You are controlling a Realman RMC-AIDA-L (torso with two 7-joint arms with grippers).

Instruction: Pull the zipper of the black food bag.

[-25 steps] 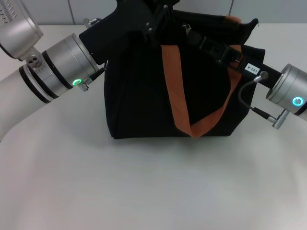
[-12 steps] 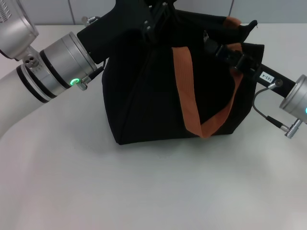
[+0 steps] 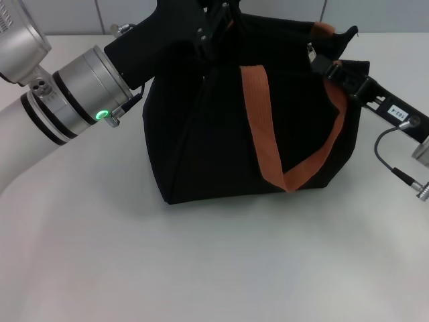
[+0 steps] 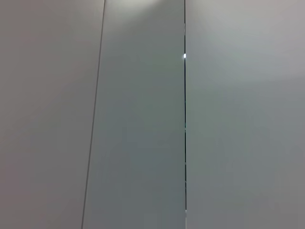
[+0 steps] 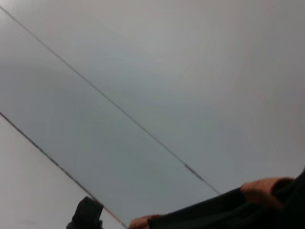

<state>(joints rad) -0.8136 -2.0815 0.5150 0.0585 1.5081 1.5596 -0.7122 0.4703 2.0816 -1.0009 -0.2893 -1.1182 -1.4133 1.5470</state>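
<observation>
hands: left hand [image 3: 213, 30] and right hand [image 3: 320, 62] on bag [image 3: 201, 134] top; grip unclear.

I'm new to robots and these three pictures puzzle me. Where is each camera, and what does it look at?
Head view: from the robot's head, looking down at the black food bag on the white table; both arms show.
Left wrist view: on the left arm, facing only pale wall panels; no robot part shows.
Right wrist view: on the right arm, facing wall panels, bag edge below.
Shared: head and right wrist views both show the bag.
</observation>
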